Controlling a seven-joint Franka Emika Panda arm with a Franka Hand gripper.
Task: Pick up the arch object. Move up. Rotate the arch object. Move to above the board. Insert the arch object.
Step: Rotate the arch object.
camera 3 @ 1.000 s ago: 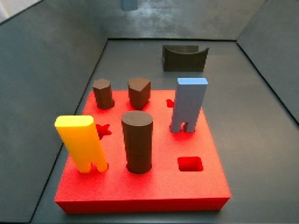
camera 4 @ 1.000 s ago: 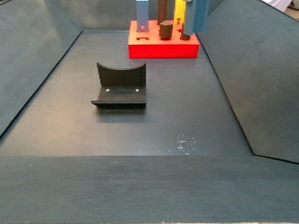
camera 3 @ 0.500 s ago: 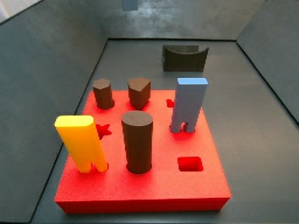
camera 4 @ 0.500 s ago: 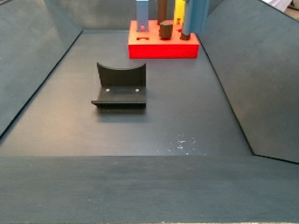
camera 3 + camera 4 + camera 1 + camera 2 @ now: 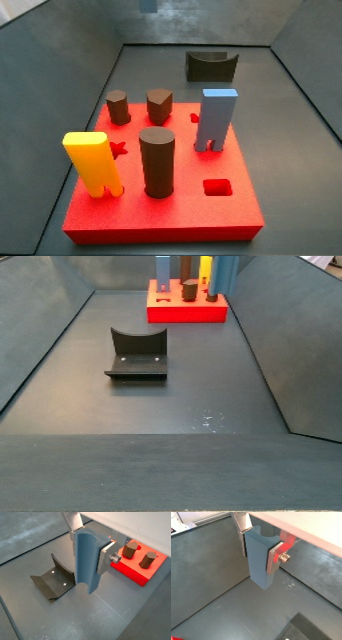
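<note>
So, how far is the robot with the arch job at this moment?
Done: the gripper is shut on the arch object, which hangs clear of the floor in both wrist views. In hand: holding it upright beside the fixture. Left: getting above the board and inserting it.

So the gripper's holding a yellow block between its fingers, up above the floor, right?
Not quite: the piece between the fingers of the gripper is the grey-blue arch object, not a yellow one. Both wrist views show it held above the floor. The yellow block stands on the board.
</note>
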